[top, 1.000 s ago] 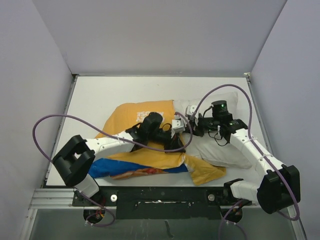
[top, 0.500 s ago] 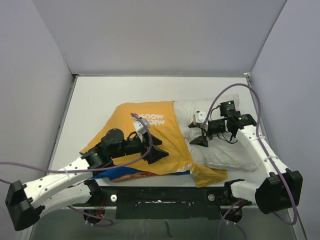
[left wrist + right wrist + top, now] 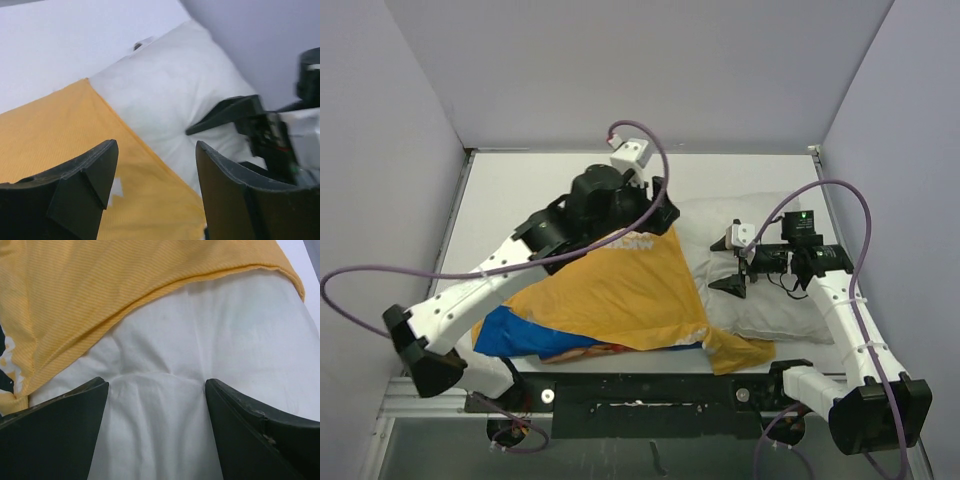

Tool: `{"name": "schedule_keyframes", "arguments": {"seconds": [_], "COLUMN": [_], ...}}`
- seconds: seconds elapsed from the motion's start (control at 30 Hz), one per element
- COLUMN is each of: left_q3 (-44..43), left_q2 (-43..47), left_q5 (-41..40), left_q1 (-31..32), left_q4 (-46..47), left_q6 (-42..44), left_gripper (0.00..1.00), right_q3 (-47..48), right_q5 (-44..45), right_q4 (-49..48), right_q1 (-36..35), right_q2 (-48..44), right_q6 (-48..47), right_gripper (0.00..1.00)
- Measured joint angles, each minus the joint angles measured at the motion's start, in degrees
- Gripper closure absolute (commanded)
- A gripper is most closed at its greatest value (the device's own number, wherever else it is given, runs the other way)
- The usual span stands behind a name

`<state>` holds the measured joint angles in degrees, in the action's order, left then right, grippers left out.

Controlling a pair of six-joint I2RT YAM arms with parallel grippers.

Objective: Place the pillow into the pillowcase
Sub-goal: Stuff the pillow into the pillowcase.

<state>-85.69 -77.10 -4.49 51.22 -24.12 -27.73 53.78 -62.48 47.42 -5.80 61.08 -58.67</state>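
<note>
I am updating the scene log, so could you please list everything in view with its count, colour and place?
pillow: 1, white, right part of the table, its left end covered by the pillowcase.
pillowcase: 1, mustard-yellow side up with white lettering, blue showing at its near left edge; centre-left of the table.
table: 1, white, under everything.
walls: 3, pale grey, at the left, far and right sides.
cables: 2, purple, one looping from each arm.
left gripper: 1, black, jaws open and empty, above the pillowcase's far edge beside the pillow.
right gripper: 1, black, jaws open and empty, over the pillow.
</note>
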Motion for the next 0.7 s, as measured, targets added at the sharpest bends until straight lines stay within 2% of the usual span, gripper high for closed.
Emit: {"name": "schedule_keyframes", "arguments": {"seconds": [0.13, 0.2, 0.43, 0.47, 0.53, 0.6, 0.7], "left_q3": [-7.9, -11.5, -17.6, -17.8, -18.2, -18.6, -18.6], "left_q2": [-12.0, -17.2, -26.1, -26.4, -26.4, -26.4, -26.4], "left_q5": [-7.3, -10.4, -15.9, -16.0, -15.7, -14.4, -11.5], "left_q1": [1.4, 1.9, 2.5, 2.5, 2.6, 2.6, 2.2], "left_q4": [-6.8, -9.9, -17.4, -17.9, -18.6, -18.8, -18.7], "left_q6": [2.6, 3.4, 5.9, 6.3, 7.2, 8.2, 10.2], "left_gripper": [0.38, 0.43, 0.96, 1.0, 1.0, 1.0, 1.0], "right_q3": [-0.7, -0.9, -2.2, -2.2, -2.2, -1.9, 1.8], "right_q5": [0.5, 0.6, 0.9, 1.1, 1.5, 2.0, 3.5], "right_q4": [-1.9, -2.4, -3.7, -3.7, -3.6, -2.6, 1.5], "right_q1": [0.6, 0.6, 0.6, 0.6, 0.7, 1.0, 2.5], "right_q2": [-0.4, -0.4, -1.4, -1.7, -2.3, -3.2, -4.2], "right_q6": [2.3, 2.8, 3.5, 3.6, 3.7, 3.7, 1.0], "right_gripper": [0.21, 0.21, 0.21, 0.2, 0.14, 0.01, 0.02]}}
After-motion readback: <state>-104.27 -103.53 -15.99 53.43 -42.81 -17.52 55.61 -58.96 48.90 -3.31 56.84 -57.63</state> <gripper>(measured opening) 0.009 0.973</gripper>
